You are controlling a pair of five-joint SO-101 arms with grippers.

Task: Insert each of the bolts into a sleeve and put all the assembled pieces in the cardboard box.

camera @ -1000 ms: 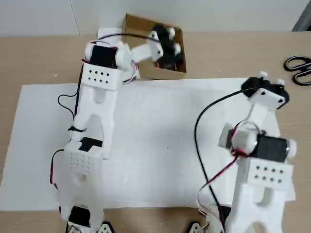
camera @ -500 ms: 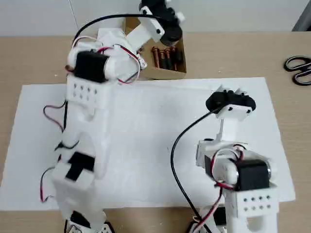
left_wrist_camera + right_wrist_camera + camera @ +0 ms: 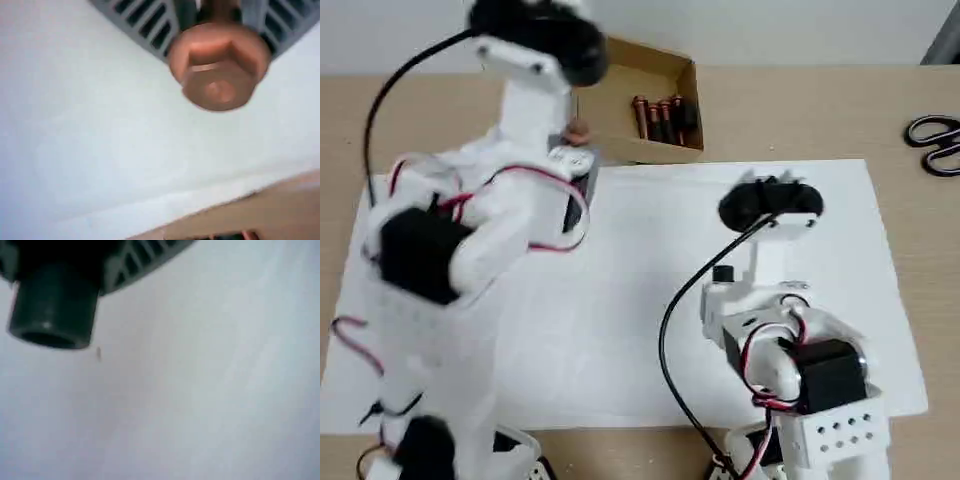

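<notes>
Several pieces lie in box; left gripper just beside its near wall, right gripper over paper. Left wrist: gripper clamped on bolt, above paper. Right wrist: gripper pinching sleeve, above paper.

Most room is the bare middle of the white paper sheet between the two arms, though a black cable from the right arm loops over it. The left arm towers over the left wall of the brown cardboard box, its hand clamped on a copper hex bolt there. Box's right side is taken by copper-and-black assembled pieces, left side's open.
</notes>
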